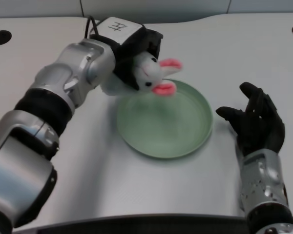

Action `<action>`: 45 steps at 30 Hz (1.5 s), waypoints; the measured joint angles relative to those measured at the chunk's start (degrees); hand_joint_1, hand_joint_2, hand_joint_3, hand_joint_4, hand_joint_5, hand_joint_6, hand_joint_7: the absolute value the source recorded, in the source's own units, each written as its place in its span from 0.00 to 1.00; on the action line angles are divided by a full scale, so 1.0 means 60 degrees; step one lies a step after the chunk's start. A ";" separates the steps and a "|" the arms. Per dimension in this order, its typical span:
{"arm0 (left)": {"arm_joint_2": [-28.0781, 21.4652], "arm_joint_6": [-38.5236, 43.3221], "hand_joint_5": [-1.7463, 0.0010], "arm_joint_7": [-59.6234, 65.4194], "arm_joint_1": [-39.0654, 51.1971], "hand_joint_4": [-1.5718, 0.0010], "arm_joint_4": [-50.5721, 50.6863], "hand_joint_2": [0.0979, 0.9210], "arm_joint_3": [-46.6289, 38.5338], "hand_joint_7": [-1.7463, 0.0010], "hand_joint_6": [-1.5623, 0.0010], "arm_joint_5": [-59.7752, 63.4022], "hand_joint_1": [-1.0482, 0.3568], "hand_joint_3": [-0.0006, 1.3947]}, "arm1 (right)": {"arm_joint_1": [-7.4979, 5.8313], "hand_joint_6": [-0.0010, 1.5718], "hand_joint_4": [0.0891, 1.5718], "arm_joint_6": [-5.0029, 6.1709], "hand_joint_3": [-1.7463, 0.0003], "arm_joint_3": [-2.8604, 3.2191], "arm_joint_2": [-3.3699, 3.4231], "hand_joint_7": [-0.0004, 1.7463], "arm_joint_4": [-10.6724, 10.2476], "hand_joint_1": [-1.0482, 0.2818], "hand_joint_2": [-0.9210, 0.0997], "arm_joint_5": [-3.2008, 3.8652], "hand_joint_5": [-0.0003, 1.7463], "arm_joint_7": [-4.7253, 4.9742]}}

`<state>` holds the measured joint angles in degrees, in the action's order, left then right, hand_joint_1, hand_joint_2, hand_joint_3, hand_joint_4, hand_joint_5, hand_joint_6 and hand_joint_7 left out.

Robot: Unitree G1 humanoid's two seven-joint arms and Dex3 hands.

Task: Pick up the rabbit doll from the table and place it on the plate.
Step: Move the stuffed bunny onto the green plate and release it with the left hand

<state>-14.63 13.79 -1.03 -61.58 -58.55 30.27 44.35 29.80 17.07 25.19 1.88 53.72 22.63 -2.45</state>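
A white rabbit doll [154,74] with pink ears hangs in the air over the far left rim of the green plate [185,139]. My left hand [136,51] grips the doll's body from behind, and the ears stick out to the right past the fingers. The doll looks slightly blurred. The plate lies flat on the white table with nothing in it. Most of the doll's body is hidden by the hand.
My right hand [256,119] hovers over the table just right of the plate, fingers spread. Two dark holes [0,37] mark the table's far corners. The table's front edge runs along the bottom of the picture.
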 measured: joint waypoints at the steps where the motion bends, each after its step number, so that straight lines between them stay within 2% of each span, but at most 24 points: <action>1: 0.0088 0.0046 0.00 0.0062 -0.0003 0.48 -0.0119 0.97 0.0031 0.02 0.58 0.0001 0.65 0.01 | -0.0002 0.40 0.45 0.0000 0.75 -0.0001 0.0001 0.57 -0.0009 0.52 0.00 0.0000 0.76 0.0004; 7: 0.0715 0.0174 0.00 0.0874 -0.0146 0.44 -0.1143 1.00 0.0161 0.00 0.58 0.0003 0.63 0.09 | -0.0011 0.39 0.45 -0.0001 0.75 -0.0007 0.0006 0.58 -0.0042 0.52 0.00 -0.0001 0.78 0.0140; 13: 0.1165 0.0262 0.00 0.1115 -0.0304 0.44 -0.1722 0.96 0.0336 0.00 0.58 0.0016 0.66 0.09 | -0.0013 0.39 0.44 -0.0001 0.75 -0.0008 0.0047 0.59 -0.0075 0.52 0.00 0.0003 0.78 0.0158; 16: 0.1325 0.0274 0.00 0.1129 -0.0324 0.45 -0.1910 0.94 0.0372 0.00 0.59 0.0013 0.64 0.09 | -0.0031 0.39 0.43 0.0000 0.74 -0.0044 0.0040 0.60 -0.0076 0.51 0.00 -0.0017 0.79 0.0152; 19: 0.1454 0.0299 0.00 0.1258 -0.0324 0.47 -0.2016 0.94 0.0491 0.11 0.58 0.0017 0.60 0.08 | -0.0058 0.39 0.42 0.0000 0.74 -0.0083 0.0040 0.60 -0.0077 0.51 0.00 -0.0041 0.79 0.0151; 22: 0.1576 0.0301 0.00 0.1342 -0.0324 0.48 -0.2102 0.99 0.0526 0.02 0.62 0.0011 0.60 0.10 | -0.0082 0.38 0.41 0.0000 0.73 -0.0115 0.0041 0.60 -0.0098 0.51 0.00 -0.0044 0.78 0.0151; 26: 0.1686 0.0306 0.00 0.1084 -0.0326 0.57 -0.2174 0.94 0.0491 0.01 0.69 -0.0116 0.59 0.07 | -0.0153 0.39 0.41 -0.0001 0.73 -0.0146 0.0037 0.60 -0.0168 0.52 0.00 -0.0045 0.80 0.0149; 28: 0.1699 0.0341 0.09 0.0634 -0.0326 0.61 -0.2211 0.92 0.0401 0.10 0.70 -0.0349 0.54 0.03 | -0.0174 0.40 0.41 -0.0001 0.73 -0.0152 0.0032 0.60 -0.0178 0.52 0.00 -0.0045 0.80 0.0148; 29: 0.1691 0.0416 0.18 0.0428 -0.0327 0.63 -0.2222 0.92 0.0325 0.20 0.69 -0.0457 0.51 0.02 | -0.0181 0.40 0.41 -0.0001 0.73 -0.0153 0.0031 0.60 -0.0179 0.52 0.00 -0.0046 0.80 0.0148; 31: 0.1671 0.0527 0.23 0.0170 -0.0327 0.63 -0.2231 0.93 0.0237 0.26 0.68 -0.0612 0.50 0.01 | -0.0188 0.40 0.41 -0.0001 0.73 -0.0157 0.0033 0.60 -0.0181 0.51 0.00 -0.0046 0.80 0.0149; 32: 0.1666 0.0550 0.37 0.0027 -0.0334 0.68 -0.2235 0.93 0.0215 0.44 0.69 -0.0672 0.43 0.01 | -0.0193 0.40 0.41 -0.0001 0.74 -0.0156 0.0036 0.60 -0.0192 0.52 0.00 -0.0040 0.80 0.0148; 33: 0.1661 0.0552 0.58 -0.0188 -0.0351 0.71 -0.2243 0.93 0.0212 0.71 0.68 -0.0698 0.35 0.00 | -0.0198 0.40 0.40 -0.0002 0.75 -0.0152 0.0042 0.60 -0.0209 0.52 0.00 -0.0026 0.80 0.0148; 35: 0.1651 0.0538 0.76 -0.0537 -0.0372 0.74 -0.2254 0.92 0.0246 0.91 0.69 -0.0696 0.28 0.00 | -0.0209 0.40 0.40 -0.0016 0.75 -0.0148 0.0050 0.59 -0.0254 0.52 0.00 -0.0004 0.80 0.0148; 37: 0.1641 0.0505 0.85 -0.0679 -0.0373 0.86 -0.2256 0.93 0.0332 0.97 0.79 -0.0660 0.19 0.00 | -0.0219 0.40 0.40 -0.0030 0.74 -0.0150 0.0050 0.59 -0.0287 0.51 0.00 0.0002 0.80 0.0148; 40: 0.1637 0.0423 0.96 -0.0736 -0.0374 0.96 -0.2255 0.97 0.0587 1.00 0.93 -0.0461 0.06 0.02 | -0.0232 0.41 0.40 -0.0030 0.74 -0.0161 0.0044 0.60 -0.0305 0.51 0.00 -0.0003 0.80 0.0139; 42: 0.1620 0.0365 0.99 -0.0704 -0.0386 0.99 -0.2251 0.99 0.0800 1.00 0.99 -0.0241 0.01 0.05 | -0.0232 0.41 0.40 -0.0037 0.74 -0.0166 0.0040 0.59 -0.0305 0.51 0.00 -0.0005 0.80 0.0139; 45: 0.1570 0.0345 1.00 -0.0576 -0.0392 1.00 -0.2250 1.00 0.0980 1.00 1.00 -0.0069 0.00 0.06 | -0.0232 0.41 0.40 -0.0048 0.74 -0.0169 0.0037 0.59 -0.0305 0.51 0.00 -0.0015 0.80 0.0139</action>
<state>-5.21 15.86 -4.49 -63.93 -72.05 36.15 43.94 28.41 16.78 24.18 2.11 51.89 22.54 -1.61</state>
